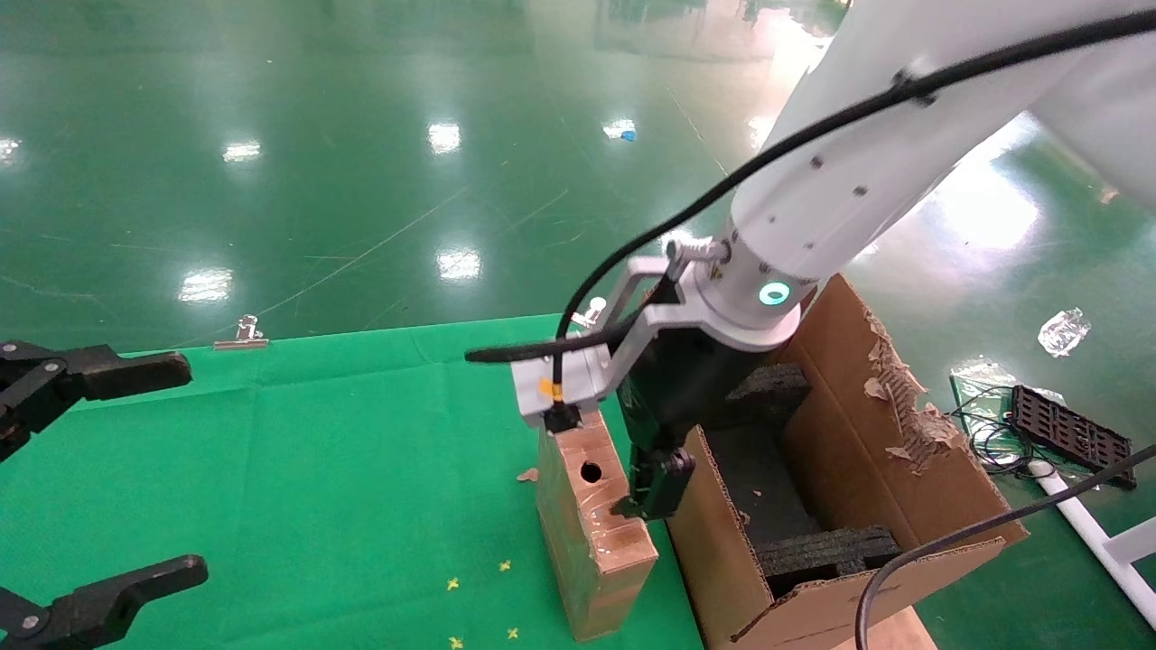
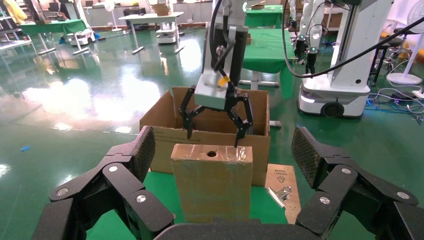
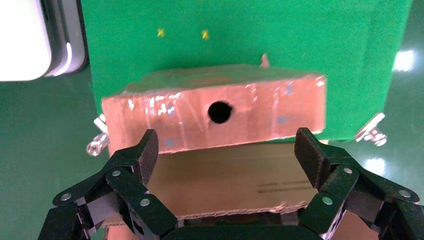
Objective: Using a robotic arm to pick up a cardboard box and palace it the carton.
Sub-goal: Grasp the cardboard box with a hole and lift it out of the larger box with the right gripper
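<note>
Black left gripper (image 1: 95, 469), parked at the table's (image 1: 316, 451) left edge, jaws spread wide. Brown cardboard box (image 1: 591, 533), slim, taped, standing upright on the green cloth with a round hole in its top face; directly below the right gripper's (image 2: 214, 127) jaws, which are apart and not touching it. Carton (image 1: 912, 478) with black foam inserts stands just beside the box.
</note>
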`<state>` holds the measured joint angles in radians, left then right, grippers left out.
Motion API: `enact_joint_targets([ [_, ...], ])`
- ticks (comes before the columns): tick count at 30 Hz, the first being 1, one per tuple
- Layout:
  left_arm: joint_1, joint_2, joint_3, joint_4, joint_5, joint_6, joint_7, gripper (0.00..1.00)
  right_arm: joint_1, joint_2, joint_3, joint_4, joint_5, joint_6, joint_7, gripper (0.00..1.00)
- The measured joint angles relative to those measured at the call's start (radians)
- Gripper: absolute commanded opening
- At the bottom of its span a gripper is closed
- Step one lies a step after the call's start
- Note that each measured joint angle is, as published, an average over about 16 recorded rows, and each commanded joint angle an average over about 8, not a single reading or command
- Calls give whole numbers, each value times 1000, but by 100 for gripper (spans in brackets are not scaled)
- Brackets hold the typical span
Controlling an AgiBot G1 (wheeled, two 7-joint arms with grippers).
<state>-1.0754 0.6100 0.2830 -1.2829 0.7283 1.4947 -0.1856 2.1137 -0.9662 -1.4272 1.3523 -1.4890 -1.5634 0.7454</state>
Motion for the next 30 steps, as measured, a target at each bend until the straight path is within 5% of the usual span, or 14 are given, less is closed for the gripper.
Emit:
enact_joint_targets([
  [7, 0, 0, 1, 0, 0, 0, 0, 100, 25, -10, -73, -2, 15, 20, 50, 100],
  [14, 0, 0, 1, 0, -1, 0, 1, 100, 43, -6, -98, -50, 65, 19, 198, 100],
  [24, 0, -1, 2, 0, -1, -1, 1, 100, 51, -35, -148, -258, 173, -6, 494, 100],
  [30, 0, -1, 2, 0, -1, -1, 1, 100, 33, -77, -192, -399, 219, -8, 592, 100],
])
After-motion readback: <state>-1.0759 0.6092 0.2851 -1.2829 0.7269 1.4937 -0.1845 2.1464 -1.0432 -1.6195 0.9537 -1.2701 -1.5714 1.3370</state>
